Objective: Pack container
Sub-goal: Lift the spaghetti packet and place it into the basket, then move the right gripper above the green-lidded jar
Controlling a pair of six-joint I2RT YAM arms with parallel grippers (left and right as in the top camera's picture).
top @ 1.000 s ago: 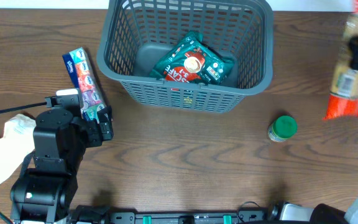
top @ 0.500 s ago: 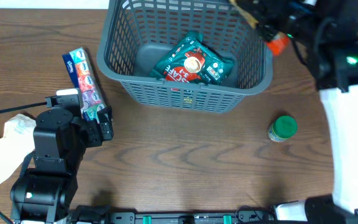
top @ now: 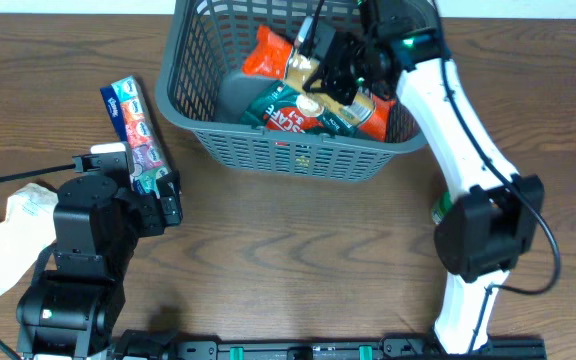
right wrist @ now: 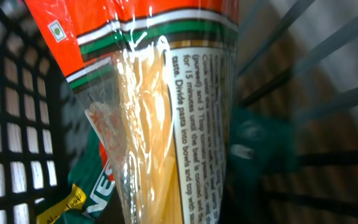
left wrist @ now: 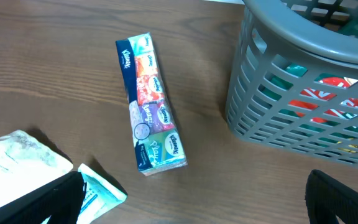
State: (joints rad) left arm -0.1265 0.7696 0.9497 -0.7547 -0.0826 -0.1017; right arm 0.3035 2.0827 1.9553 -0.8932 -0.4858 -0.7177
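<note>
Dark wood-grain worktop (top: 298, 250) filling the view, with a pale strip (top: 528, 6) past its far edge. Nearest, on the left: left claw (left wrist: 191, 205) spread wide, gripping nothing. Just beyond, tissue pack (left wrist: 149, 102) flat on the wood. Farther back, grey container (top: 298, 150), apart from that claw. Deep inside it, right claw (top: 333, 70) pinched on pasta packet (top: 268, 50), over a green pouch (top: 293, 110).

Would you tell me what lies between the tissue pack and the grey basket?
Only bare table separates the tissue pack from the basket, as the left wrist view shows.
</note>
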